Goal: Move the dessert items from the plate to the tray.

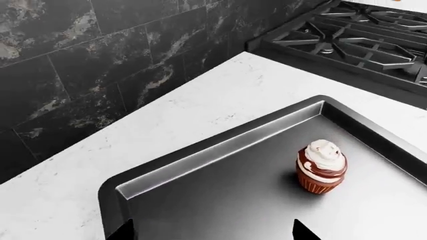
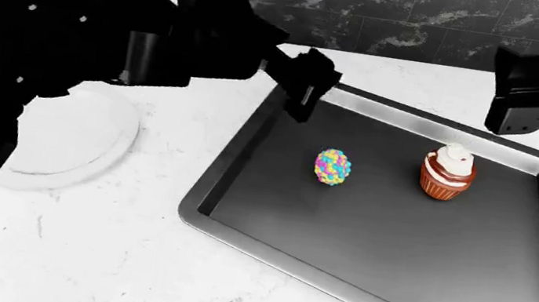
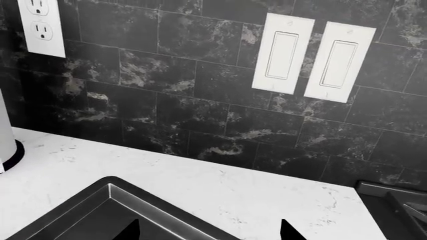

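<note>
Both dessert items already sit inside the tray (image 2: 248,152) on the white worktop (image 2: 107,255). The cupcake (image 2: 447,173) stands upright toward the tray's far right. The speckled egg-shaped sweet (image 2: 332,168) stands on end just left of it, the two apart, its long axis roughly vertical. The white plate (image 2: 71,135) lies bare on the worktop left of the tray.

The left end effector (image 2: 307,87) hangs over the tray's far left rim, fingers spread and holding nothing; its wrist view shows two dark fingertips (image 1: 303,231) set apart, with the cupcake beyond them. From this end effector the sweet lies nearer and slightly right, the cupcake farther right. The right end effector (image 2: 526,96) hovers beyond the tray's far right edge, likewise open and empty.

Judging by this layout, the transfer looks complete, and what remains is for the arms to draw clear.
</note>
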You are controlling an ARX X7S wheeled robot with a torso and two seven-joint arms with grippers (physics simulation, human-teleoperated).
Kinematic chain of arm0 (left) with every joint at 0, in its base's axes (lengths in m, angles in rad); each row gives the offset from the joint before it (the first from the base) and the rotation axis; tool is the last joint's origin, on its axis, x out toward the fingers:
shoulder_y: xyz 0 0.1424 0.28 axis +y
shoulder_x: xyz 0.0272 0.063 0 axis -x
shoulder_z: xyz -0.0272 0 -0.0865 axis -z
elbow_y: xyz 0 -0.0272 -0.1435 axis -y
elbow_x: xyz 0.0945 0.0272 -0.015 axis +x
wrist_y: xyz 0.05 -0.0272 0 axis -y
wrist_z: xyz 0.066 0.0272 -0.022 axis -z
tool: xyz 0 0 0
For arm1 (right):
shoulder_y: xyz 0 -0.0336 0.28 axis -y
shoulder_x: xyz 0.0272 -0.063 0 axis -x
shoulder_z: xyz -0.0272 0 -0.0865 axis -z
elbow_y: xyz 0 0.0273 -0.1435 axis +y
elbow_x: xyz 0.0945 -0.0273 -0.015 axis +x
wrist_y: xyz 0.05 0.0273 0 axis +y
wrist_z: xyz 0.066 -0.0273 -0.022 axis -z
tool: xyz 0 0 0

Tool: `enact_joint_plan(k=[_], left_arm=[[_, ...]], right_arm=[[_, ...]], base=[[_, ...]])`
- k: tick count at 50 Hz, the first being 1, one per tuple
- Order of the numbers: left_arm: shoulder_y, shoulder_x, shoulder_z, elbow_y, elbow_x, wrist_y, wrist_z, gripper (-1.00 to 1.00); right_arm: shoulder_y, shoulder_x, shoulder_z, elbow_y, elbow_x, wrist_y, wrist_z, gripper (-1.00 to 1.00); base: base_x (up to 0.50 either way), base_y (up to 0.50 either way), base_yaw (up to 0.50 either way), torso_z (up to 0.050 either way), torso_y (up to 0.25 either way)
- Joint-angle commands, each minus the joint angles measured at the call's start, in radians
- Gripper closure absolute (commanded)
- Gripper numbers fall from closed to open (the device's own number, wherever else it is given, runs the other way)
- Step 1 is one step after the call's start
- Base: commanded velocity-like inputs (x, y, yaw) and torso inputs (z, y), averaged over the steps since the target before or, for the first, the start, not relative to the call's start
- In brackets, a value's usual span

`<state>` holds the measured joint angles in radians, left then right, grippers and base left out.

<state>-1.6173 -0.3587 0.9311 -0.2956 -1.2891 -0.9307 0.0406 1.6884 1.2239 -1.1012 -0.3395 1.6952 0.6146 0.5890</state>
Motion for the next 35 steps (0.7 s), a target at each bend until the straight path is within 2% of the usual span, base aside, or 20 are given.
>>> enact_joint_plan(k=[1,8,15,21,35], left_arm=[[-0.078,-0.142,-0.090,0.135,-0.087,-0.069,-0.126,-1.00],[-0.080,-0.273,-0.174,0.321,-0.217,-0.120,-0.313,-1.00],[-0.130,-0.351,-0.231,0.397,-0.293,-0.147,-0.402,-1.00],[-0.147,-0.413,-0.254,0.434,-0.338,-0.171,-0.441,-1.00],[-0.133,-0.543,-0.321,0.474,-0.393,-0.152,-0.491,-1.00]], right_arm=[[0.046,-0.003,0.019,0.004,0.016,0.045,0.003,-1.00],[0.108,-0.006,0.037,0.006,0.031,0.110,0.007,-1.00],[0.175,-0.020,0.053,0.023,0.051,0.183,0.009,-1.00],[0.245,-0.039,0.064,0.049,0.057,0.263,0.003,-1.00],[0.338,-0.012,0.103,0.038,0.078,0.348,-0.004,-1.00]], base=[[0.00,0.00,0.00,0.000,0.000],[0.00,0.00,0.00,0.000,0.000],[0.00,0.00,0.00,0.000,0.000],[0.00,0.00,0.00,0.000,0.000],[0.00,0.00,0.00,0.000,0.000]])
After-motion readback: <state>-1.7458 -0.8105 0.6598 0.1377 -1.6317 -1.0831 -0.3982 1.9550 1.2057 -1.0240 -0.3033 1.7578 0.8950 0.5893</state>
